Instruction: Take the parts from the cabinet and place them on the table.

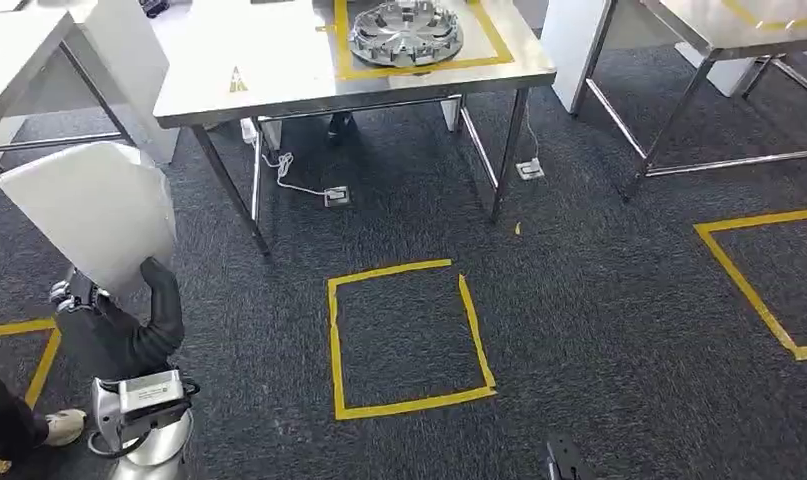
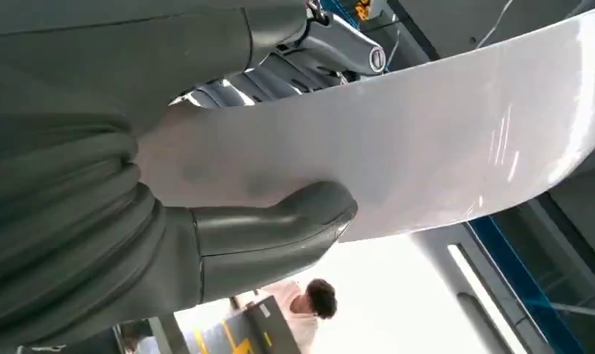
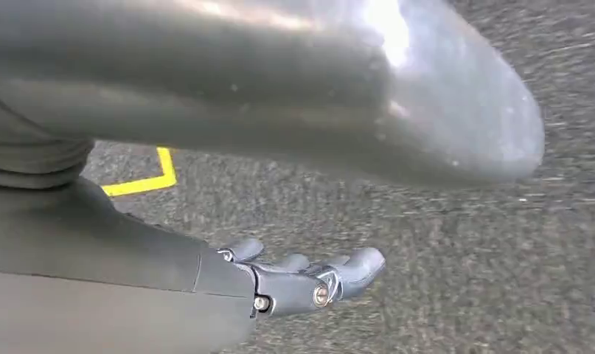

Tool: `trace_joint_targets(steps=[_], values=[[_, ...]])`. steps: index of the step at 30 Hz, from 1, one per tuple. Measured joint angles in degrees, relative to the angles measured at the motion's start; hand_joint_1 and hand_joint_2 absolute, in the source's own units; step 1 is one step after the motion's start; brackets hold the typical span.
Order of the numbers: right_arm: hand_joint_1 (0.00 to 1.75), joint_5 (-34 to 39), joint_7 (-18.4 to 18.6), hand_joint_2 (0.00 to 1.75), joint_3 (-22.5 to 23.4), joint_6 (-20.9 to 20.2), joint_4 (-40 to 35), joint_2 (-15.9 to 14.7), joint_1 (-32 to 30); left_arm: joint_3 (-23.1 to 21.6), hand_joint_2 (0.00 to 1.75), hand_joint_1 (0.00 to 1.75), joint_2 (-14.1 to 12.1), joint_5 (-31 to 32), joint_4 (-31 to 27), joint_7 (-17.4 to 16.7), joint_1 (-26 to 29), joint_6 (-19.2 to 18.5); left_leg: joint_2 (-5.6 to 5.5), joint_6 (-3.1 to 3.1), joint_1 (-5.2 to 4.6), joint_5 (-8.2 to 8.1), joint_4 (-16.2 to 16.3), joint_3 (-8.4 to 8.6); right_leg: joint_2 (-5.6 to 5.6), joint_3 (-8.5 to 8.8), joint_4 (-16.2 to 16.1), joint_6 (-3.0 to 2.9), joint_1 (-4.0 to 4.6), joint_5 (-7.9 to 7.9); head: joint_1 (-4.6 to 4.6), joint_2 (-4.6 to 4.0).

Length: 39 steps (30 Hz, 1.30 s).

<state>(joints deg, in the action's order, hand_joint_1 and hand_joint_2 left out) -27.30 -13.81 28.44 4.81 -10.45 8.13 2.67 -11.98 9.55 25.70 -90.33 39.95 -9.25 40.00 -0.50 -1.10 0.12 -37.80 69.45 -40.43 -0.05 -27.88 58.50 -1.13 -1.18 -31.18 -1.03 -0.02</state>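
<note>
Head view: we see the left hand low at the left, gripping a white panel by its lower edge. The panel stands up above the hand, tilted, thumb across its near face. The fingers behind the panel are hidden. Well ahead of the hand stands a steel table with a hubcap inside a yellow tape frame; the table's far side is cut off by the picture's edge. On the carpet between us and the table there is a yellow tape square. The right hand is just a dark tip at the bottom edge; we can't read its pose here.

Left wrist view: the thumb presses on the panel, dark fingers clamp the other side. So this hand pinches the panel, which runs on away from the palm and out of the picture. A person shows past the thumb, blurred and partly hidden.

Right wrist view: the right hand hangs over grey carpet, fingers straight and slightly apart, holding nothing. A blurred silver shape, hard to identify, covers the upper part. A yellow tape corner lies behind the hand.
</note>
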Motion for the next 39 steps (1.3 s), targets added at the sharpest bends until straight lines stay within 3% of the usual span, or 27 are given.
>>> trace_joint_targets(steps=[1, 2, 3, 4, 5, 6, 8, 9, 10, 11, 13, 14, 15, 16, 17, 18, 21, 25, 26, 27, 29, 31, 33, 34, 35, 36, 39], values=[[0.00, 0.2, -0.1, 0.00, 0.1, 0.0, 0.0, 0.0, 0.0, 0.0, 1.75, 1.75, -0.1, -0.1, 0.1, 0.0, 0.0, 0.0, 0.10, 0.20, -0.06, 4.49, -3.8, 0.13, -0.01, 1.22, 0.0, 0.19, 0.01, -0.97, 0.06, 0.00], [0.00, 0.2, -0.1, 0.00, 0.1, 0.0, 0.0, 0.0, -0.1, 0.0, 1.75, 1.75, -0.2, -0.2, 0.2, 0.0, 0.1, 0.0, 0.55, 0.86, -0.25, 12.83, -7.9, 0.01, -0.06, 1.43, -0.2, 0.45, 0.00, -1.97, 0.00, 0.00], [0.00, 0.2, -0.1, 0.00, 0.1, -0.1, 0.1, 0.1, -0.1, 0.0, 1.75, 1.75, -0.4, -0.4, 0.3, 0.0, 0.3, 0.0, 0.69, 0.89, -0.72, 16.18, -9.8, -0.71, 0.24, 2.70, 0.4, 0.90, 0.28, -2.85, -0.02, 0.00], [0.00, 0.4, 0.0, 0.00, 0.2, -0.1, 0.0, 0.1, 0.0, -0.1, 1.75, 1.75, -0.4, -0.4, 0.2, 0.0, 0.6, 0.0, 0.50, 1.09, -0.70, 16.32, -9.2, 0.27, 0.26, 3.15, 0.0, 1.40, 0.42, -4.00, 0.02, 0.00], [0.00, 0.5, 0.1, 0.00, 0.2, 0.0, 0.0, 0.1, 0.0, -0.1, 1.75, 1.75, -0.4, -0.4, 0.1, 0.0, 0.6, 0.0, 0.36, 1.44, -0.61, 15.95, -9.3, 0.61, 0.20, 4.59, 0.1, 1.74, 0.43, -3.83, 0.00, 0.00], [0.00, 0.7, 0.2, 0.00, 0.3, 0.1, 0.0, 0.1, 0.1, -0.2, 1.75, 1.75, -0.3, -0.4, 0.1, 0.0, 0.4, 0.0, 0.30, 1.85, -0.58, 15.43, -9.4, 1.17, 0.23, 4.16, 0.8, 2.14, 0.46, -2.72, 0.09, 0.00], [0.00, 0.8, 0.5, 0.00, 0.5, 0.1, 0.0, 0.1, 0.4, -0.3, 1.75, 1.75, -0.2, -0.4, -0.1, 0.0, 0.4, 0.0, 0.05, 2.54, -0.26, 14.77, -10.3, 3.18, 0.24, 0.02, 8.1, 2.53, 0.29, 0.71, 0.22, 0.00], [0.00, 0.8, 0.6, 0.00, 0.5, 0.1, 0.0, 0.2, 0.4, -0.3, 1.75, 1.75, -0.2, -0.4, -0.1, 0.0, 0.5, 0.0, 0.04, 2.87, -0.27, 14.20, -10.6, 3.93, 0.23, -3.02, 12.3, 2.67, 0.28, 1.12, 0.20, 0.02], [0.00, 0.8, 0.7, 0.00, 0.5, 0.1, 0.0, 0.2, 0.3, -0.3, 1.75, 1.75, -0.1, -0.4, -0.1, 0.1, 0.5, 0.0, -0.04, 3.09, -0.29, 13.58, -10.8, 4.64, 0.23, -5.98, 15.4, 2.89, 0.29, -0.32, 0.26, 0.00], [0.00, 0.9, 0.8, 0.00, 0.6, 0.1, 0.0, 0.2, 0.2, -0.3, 1.75, 1.75, -0.1, -0.4, -0.1, 0.0, 0.6, 0.0, -0.26, 3.17, -0.30, 12.88, -10.9, 5.41, 0.24, -8.44, 17.1, 2.99, 0.33, -3.35, 0.31, 0.02], [0.00, 1.0, 1.0, 0.00, 0.9, -0.2, 0.0, 0.2, 0.0, -0.4, 1.75, 1.75, -0.1, -0.3, -0.1, 0.0, 1.1, 0.0, -0.71, 3.13, -0.34, 11.35, -10.9, 7.16, 0.24, -11.36, 16.9, 3.09, 0.37, -8.72, 0.41, 0.00], [0.00, 1.1, 1.0, 0.00, 1.0, -0.7, 0.0, 0.2, -0.1, -0.4, 1.75, 1.75, -0.1, -0.2, -0.1, 0.0, 1.5, 0.0, -0.83, 3.10, -0.36, 10.44, -10.9, 8.30, 0.24, -11.92, 15.0, 2.91, 0.37, -9.33, 0.41, 0.02], [0.00, 1.1, 1.0, 0.00, 1.2, -1.1, 0.0, 0.2, -0.1, -0.5, 1.75, 1.75, -0.1, 0.0, -0.1, 0.0, 2.0, 0.0, -0.89, 2.96, -0.38, 9.52, -10.9, 9.54, 0.24, -11.84, 11.9, 2.67, 0.40, -7.71, 0.44, 0.00], [0.00, 1.1, 1.0, 0.00, 1.2, -1.7, 0.0, 0.2, -0.2, -0.6, 1.75, 1.75, -0.1, 0.5, -0.1, 0.1, 2.3, 0.0, -0.90, 2.78, -0.42, 8.61, -10.8, 10.74, 0.24, -11.43, 7.9, 2.42, 0.46, -3.76, 0.48, 0.02], [0.00, 1.1, 1.1, 0.00, 1.3, -2.3, 0.0, 0.2, -0.4, -0.5, 1.75, 1.75, -0.1, 1.1, -0.2, 0.0, 2.5, 0.0, -0.88, 2.66, -0.45, 7.73, -10.8, 11.43, 0.24, -11.18, 3.6, 2.05, 0.59, 2.83, 0.50, 0.02], [0.00, 1.1, 1.3, 0.00, 1.4, -2.8, 0.1, 0.2, -0.7, -0.5, 1.75, 1.75, -0.1, 1.6, -0.2, 0.1, 2.7, 0.0, -1.06, 2.43, -0.75, 6.88, -10.1, 12.16, 0.34, -11.68, 1.1, 1.88, 0.90, 7.77, 0.48, 0.02], [0.00, 1.0, 1.8, 0.00, 1.5, -3.3, 0.1, 0.3, -0.8, -0.4, 1.75, 1.75, -0.1, 2.6, -0.9, 0.0, 3.5, 0.0, -1.43, 1.47, -0.84, 5.67, -9.9, 13.38, 0.41, -10.53, 1.3, 1.11, 0.86, 7.85, 0.50, 0.00], [0.00, 1.0, 1.8, 0.00, 1.5, -3.3, 0.1, 0.3, -0.7, -0.3, 1.75, 1.75, -0.1, 2.7, -0.9, 0.0, 3.5, 0.0, -1.41, 1.29, -0.85, 5.81, -9.7, 13.13, 0.40, -10.43, 1.3, 0.97, 0.87, 7.75, 0.48, 0.00], [0.00, 0.9, 1.9, 0.00, 1.6, -3.7, 0.1, 0.6, -0.4, 0.0, 1.75, 1.75, -0.3, 3.3, -1.6, 0.1, 3.4, 0.0, -0.55, 0.52, -0.81, 6.43, -4.6, 10.75, 0.30, -8.40, 0.8, -0.28, 0.53, 6.68, 0.11, 0.02], [0.00, 0.9, 2.0, 0.00, 1.6, -3.8, 0.1, 0.6, -0.4, 0.3, 1.75, 1.75, -0.5, 3.3, -1.5, 0.0, 3.4, 0.0, -0.21, -0.18, -0.33, 2.53, 3.3, 5.33, 0.27, -7.43, 0.8, -0.39, 0.51, 5.51, 0.06, 0.00], [0.00, 1.1, 2.2, 0.00, 1.7, -3.8, 0.1, 0.7, -0.4, 0.4, 1.75, 1.75, -0.8, 3.7, -1.4, 0.0, 3.5, 0.0, -0.12, -0.70, -0.10, -0.27, 6.6, 1.77, 0.26, -6.51, 0.8, -0.34, 0.49, 4.58, 0.06, 0.00], [0.00, 1.2, 2.2, 0.00, 1.8, -3.8, 0.1, 0.8, -0.5, 0.6, 1.75, 1.75, -1.0, 3.9, -1.3, 0.0, 3.5, 0.0, -0.02, -0.60, 0.03, 2.99, 2.6, 1.94, 0.34, -5.03, 0.8, -0.17, 0.42, 3.52, 0.06, 0.02], [0.00, 1.4, 2.2, 0.00, 1.9, -3.8, 0.1, 0.9, -0.5, 0.8, 1.75, 1.75, -1.2, 4.3, -1.2, 0.0, 3.5, 0.0, 0.21, -0.44, 0.04, 10.88, -6.7, 4.42, 0.34, -3.40, 0.8, 0.23, 0.32, 2.27, 0.04, 0.00], [0.00, 1.4, 2.3, 0.00, 2.0, -3.8, 0.1, 0.9, -0.5, 0.9, 1.75, 1.75, -1.3, 4.3, -1.1, 0.0, 3.5, -0.1, 0.47, -0.21, -0.11, 12.40, -9.0, 4.51, 0.36, -2.87, 1.0, 0.58, 0.45, 1.75, 0.08, 0.02], [0.00, 1.4, 2.4, 0.00, 2.0, -3.8, 0.1, 0.9, -0.3, 0.9, 1.75, 1.75, -1.4, 4.4, -0.9, 0.0, 3.3, -0.1, 0.56, 0.36, -0.41, 10.06, -9.5, 4.64, 0.46, -3.07, 1.0, 0.90, 0.55, 1.53, -0.09, 0.02], [0.00, 1.4, 2.5, 0.00, 2.0, -3.8, 0.1, 0.9, -0.3, 1.0, 1.75, 1.75, -1.5, 4.5, -0.9, -0.1, 3.3, -0.2, 0.48, 0.90, -0.51, 11.07, -9.4, 5.03, 0.27, -3.08, 0.7, 1.46, 0.54, 1.05, 0.04, 0.00], [0.00, 1.3, 2.5, 0.00, 2.0, -3.8, 0.1, 1.0, -0.3, 1.4, 1.75, 1.75, -1.6, 5.0, -0.9, -0.2, 3.0, -0.2, 0.14, 2.15, -0.04, 10.96, -10.1, 6.54, 0.22, -2.48, 1.5, 2.42, 0.50, 0.80, 0.09, 0.02]])
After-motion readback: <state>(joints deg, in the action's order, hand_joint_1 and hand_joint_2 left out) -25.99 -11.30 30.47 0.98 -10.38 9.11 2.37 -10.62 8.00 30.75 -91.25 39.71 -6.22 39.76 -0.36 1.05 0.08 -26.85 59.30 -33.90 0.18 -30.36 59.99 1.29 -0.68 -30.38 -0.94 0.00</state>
